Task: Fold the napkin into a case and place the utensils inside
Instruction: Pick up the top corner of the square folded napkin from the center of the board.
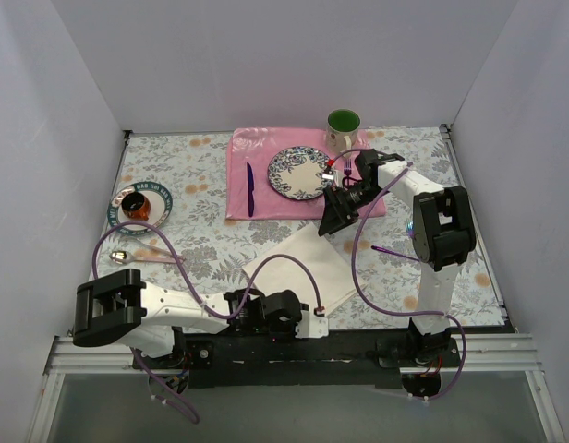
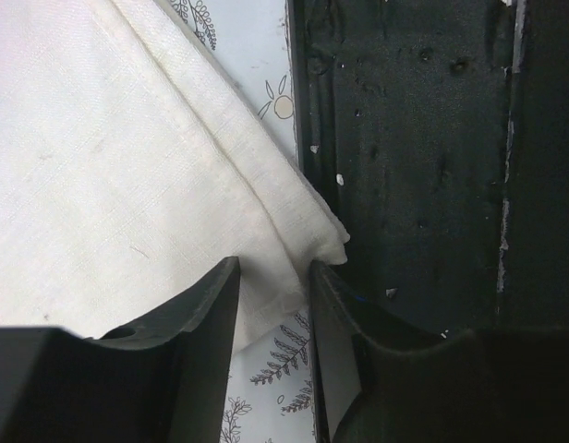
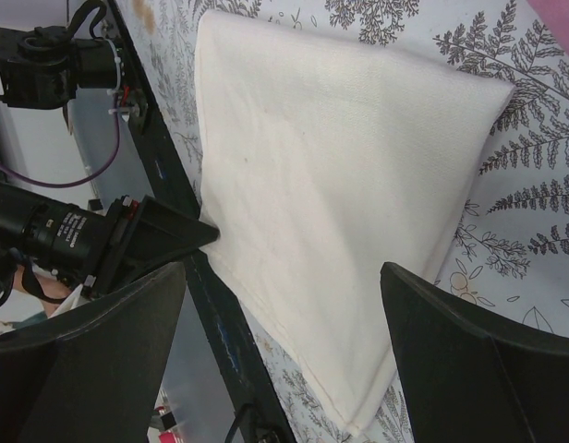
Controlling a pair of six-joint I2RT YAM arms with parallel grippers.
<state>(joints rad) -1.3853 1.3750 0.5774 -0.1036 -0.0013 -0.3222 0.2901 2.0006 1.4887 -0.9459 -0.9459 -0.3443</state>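
Note:
The cream napkin [image 1: 298, 270] lies folded flat on the floral tablecloth near the front edge. Its near corner [image 2: 294, 231] sits between the fingers of my left gripper [image 2: 275, 277], which stand apart, with tablecloth showing in the gap. This gripper [image 1: 308, 317] is low at the black front rail. My right gripper [image 1: 335, 220] hovers over the napkin's far end, wide open and holding nothing. From its wrist view the napkin [image 3: 340, 185] spreads below the gripper [image 3: 283, 277]. A shiny spoon [image 1: 123, 257] lies at the far left of the table.
A pink placemat [image 1: 266, 198] at the back carries a patterned plate [image 1: 298, 173], a dark purple knife [image 1: 250, 189] and a fork [image 1: 346, 169]. A green mug [image 1: 343, 123] stands on its back right corner. A saucer with a dark cup [image 1: 139, 205] sits at the left. The black rail [image 2: 423, 138] borders the napkin corner.

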